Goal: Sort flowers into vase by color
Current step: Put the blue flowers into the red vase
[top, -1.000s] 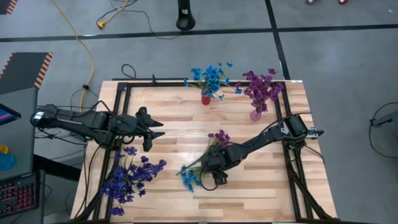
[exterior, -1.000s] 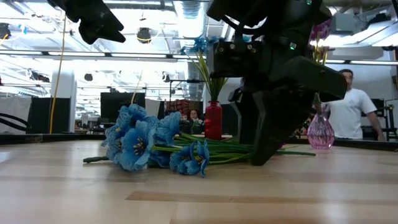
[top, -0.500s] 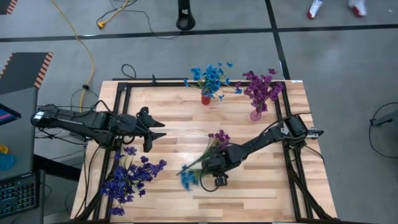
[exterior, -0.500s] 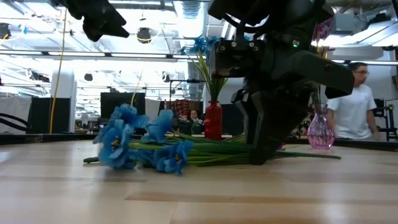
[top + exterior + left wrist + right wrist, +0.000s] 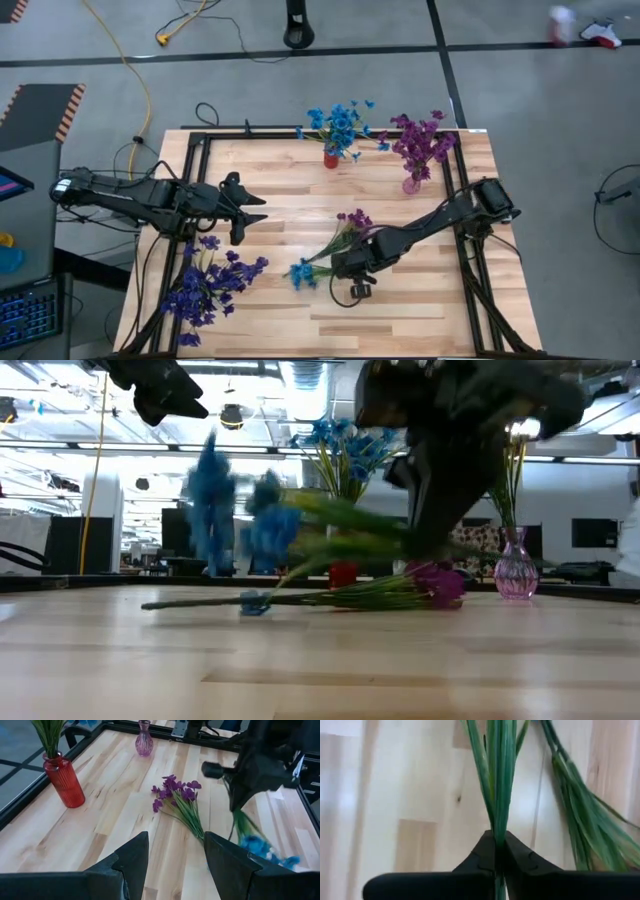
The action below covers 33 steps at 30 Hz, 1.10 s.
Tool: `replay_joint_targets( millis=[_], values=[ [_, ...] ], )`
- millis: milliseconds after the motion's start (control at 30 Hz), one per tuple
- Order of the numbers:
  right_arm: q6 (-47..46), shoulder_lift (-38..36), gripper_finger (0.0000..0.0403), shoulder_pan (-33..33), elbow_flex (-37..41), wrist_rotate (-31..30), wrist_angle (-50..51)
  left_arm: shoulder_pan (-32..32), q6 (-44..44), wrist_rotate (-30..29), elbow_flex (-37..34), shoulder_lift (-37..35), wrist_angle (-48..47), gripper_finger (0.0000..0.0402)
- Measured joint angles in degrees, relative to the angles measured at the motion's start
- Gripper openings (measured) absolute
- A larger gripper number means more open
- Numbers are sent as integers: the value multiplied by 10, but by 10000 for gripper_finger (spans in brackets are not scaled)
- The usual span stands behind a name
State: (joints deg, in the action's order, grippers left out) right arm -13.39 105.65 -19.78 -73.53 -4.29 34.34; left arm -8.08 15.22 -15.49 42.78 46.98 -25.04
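My right gripper (image 5: 347, 267) is shut on a bunch of blue flowers (image 5: 302, 272) at the table's middle. The low view shows their blossoms (image 5: 215, 500) off the table. A single blue flower (image 5: 250, 603) lies flat on the wood. Magenta flowers (image 5: 352, 222) lie just behind the gripper. Dark violet flowers (image 5: 210, 285) lie at the near left. My left gripper (image 5: 255, 208) hangs open above the table's left part. At the far edge a red vase (image 5: 331, 158) holds blue flowers and a pink glass vase (image 5: 411, 183) holds magenta ones. My right gripper pinches several green stems (image 5: 496, 820) of the blue bunch between its two fingers (image 5: 482, 856). The fingers come from above and lie across the stems. The bunch is off the table, its blossom end (image 5: 260, 845) pointing toward the table's left.
A black frame (image 5: 190, 170) runs around the tabletop. Bare wood lies between the two arms and along the near edge at the middle and right.
My right gripper has shut on the blue bunch's stems and risen. The bunch has come up off the table and its blossoms have swung up. One blue flower has stayed on the wood.
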Motion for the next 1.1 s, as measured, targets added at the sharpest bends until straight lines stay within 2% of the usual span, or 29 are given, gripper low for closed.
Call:
replay_joint_targets(
  millis=[167, 467, 833, 933, 1100],
  values=[
    [-7, -46, 51, -11, 1, -9, 5, 0, 0, 0, 0, 0, 1, 178],
    [-7, -111, 47, -37, 0, -106, 5, 0, 3, 0, 0, 0, 1, 178],
    [-64, -116, 47, -37, 0, -93, 76, 0, 4, 0, 0, 0, 1, 178],
    [-64, -121, 47, -37, -4, -93, 37, 0, 4, 0, 0, 0, 1, 178],
    [-6, -140, 47, -36, -13, -99, -73, 0, 5, 0, 0, 0, 1, 178]
  ],
)
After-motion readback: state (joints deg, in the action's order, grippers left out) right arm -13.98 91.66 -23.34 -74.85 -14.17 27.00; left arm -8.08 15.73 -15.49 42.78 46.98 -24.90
